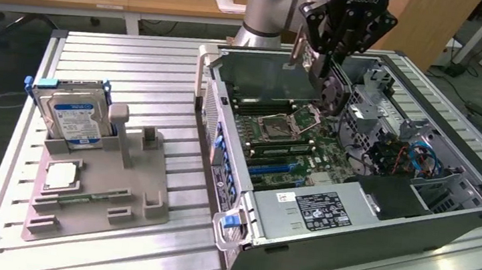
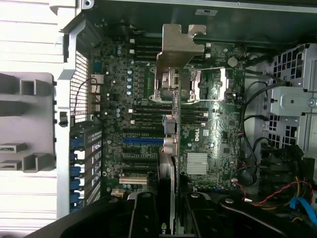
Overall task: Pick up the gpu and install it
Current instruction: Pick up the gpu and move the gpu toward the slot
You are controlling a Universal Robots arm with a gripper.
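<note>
The claw (image 2: 168, 220) gripped the gpu (image 2: 168, 163) between its two fingers, jaws partly closed on the thin card. The card hung on edge, its silver bracket (image 2: 176, 47) at one end. It hovered above the motherboard (image 2: 124, 99), inside the open case (image 1: 327, 251), clear of the slots. At the exterior view's left, well apart, a hard drive (image 1: 73, 117) stood in a grey holder (image 1: 96, 190) on the table (image 1: 141, 57).

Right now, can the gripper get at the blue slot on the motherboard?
Likely yes. The case lies open, the gripper holds the gpu over the motherboard, and nothing covers the blue slot.
</note>
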